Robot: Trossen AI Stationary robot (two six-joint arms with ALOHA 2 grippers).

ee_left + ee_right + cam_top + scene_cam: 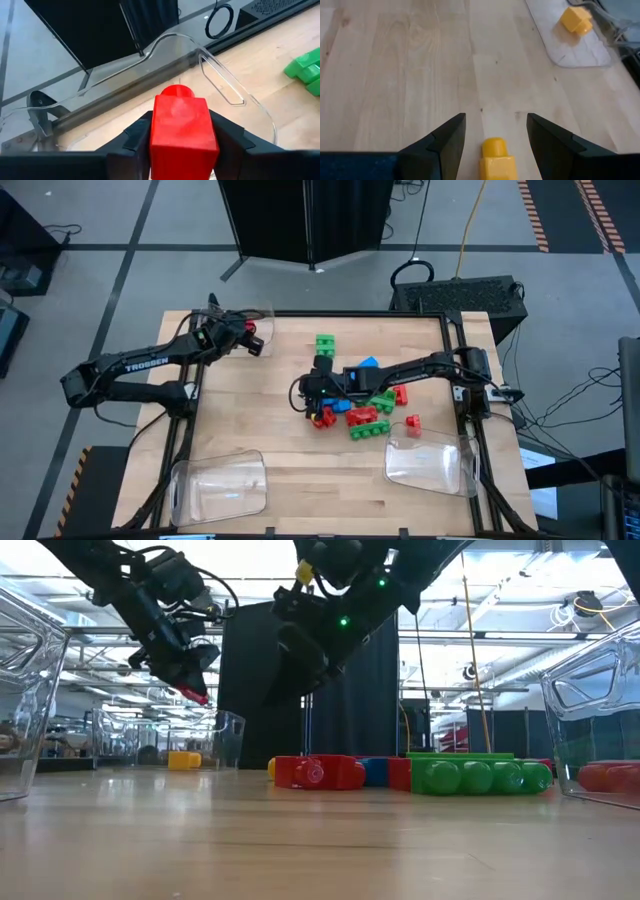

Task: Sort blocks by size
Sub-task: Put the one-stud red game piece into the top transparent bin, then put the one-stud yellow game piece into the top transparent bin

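Observation:
My left gripper (256,343) is shut on a small red one-stud brick (182,131) over the clear tray (250,318) at the table's far left. A yellow brick (576,19) lies in that tray. My right gripper (318,388) is open, raised over the left end of the pile of red, green and blue bricks (365,412) at mid-table. In the right wrist view a small yellow brick (496,161) shows between its fingers, with a gap on each side. In the low view a red brick (315,772) and a long green brick (478,777) rest on the table. My left gripper pinches the red brick's two opposite side walls (156,137) between its two fingers (135,140). The fingers slant down from the table's left side. The brick's stud (177,92) points away from the gripper. The brick is lifted clear above the tray.
Two more clear trays stand at the near left (220,485) and near right (432,465); a red brick (413,424) lies at the near right tray's far end. A green brick (325,343) sits apart, beyond the pile. Bare wood lies between the pile and the near trays.

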